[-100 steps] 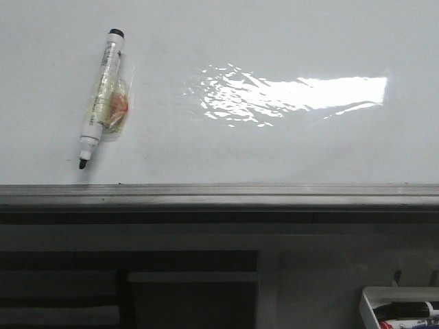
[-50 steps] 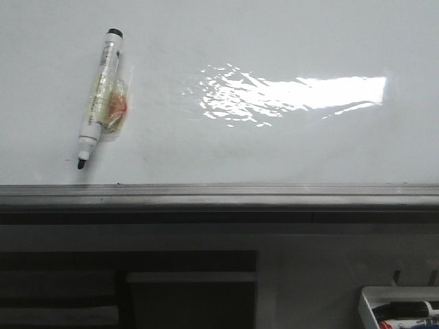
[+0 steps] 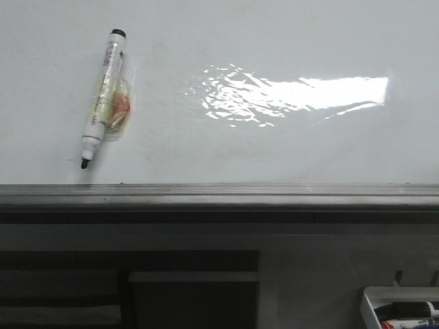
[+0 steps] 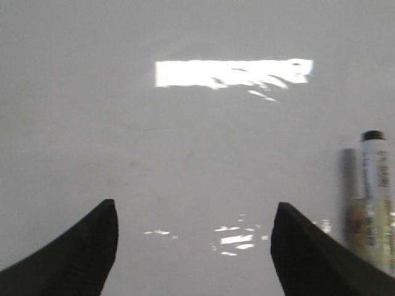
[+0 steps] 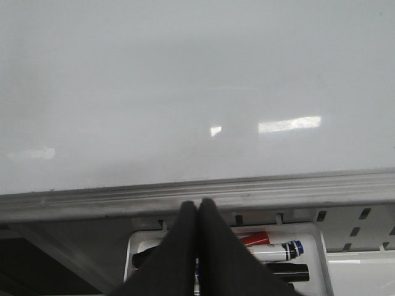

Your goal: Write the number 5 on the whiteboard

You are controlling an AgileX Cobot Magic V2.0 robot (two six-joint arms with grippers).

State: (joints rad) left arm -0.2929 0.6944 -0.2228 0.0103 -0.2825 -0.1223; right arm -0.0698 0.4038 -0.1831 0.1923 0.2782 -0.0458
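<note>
The whiteboard (image 3: 274, 41) is glossy white with a bright glare patch and a grey metal rim (image 3: 219, 194) along its near edge. No number 5 shows on it. An uncapped black-tipped marker (image 3: 103, 96) wrapped in clear tape lies on the board at the left, tip toward the rim. My left gripper (image 4: 193, 213) is open and empty over the bare board, with the marker (image 4: 373, 197) just beside one finger. My right gripper (image 5: 197, 206) is shut and empty, its tips over the board's rim (image 5: 197, 191) above the tray.
A small white tray (image 3: 401, 308) with several markers stands in front of the board at the near right; it also shows in the right wrist view (image 5: 324, 246) under the right fingers. Dark shelving (image 3: 130, 288) lies below the rim at the left.
The whole scene has shifted very slightly to the right in the front view. Nothing else has visibly changed.
</note>
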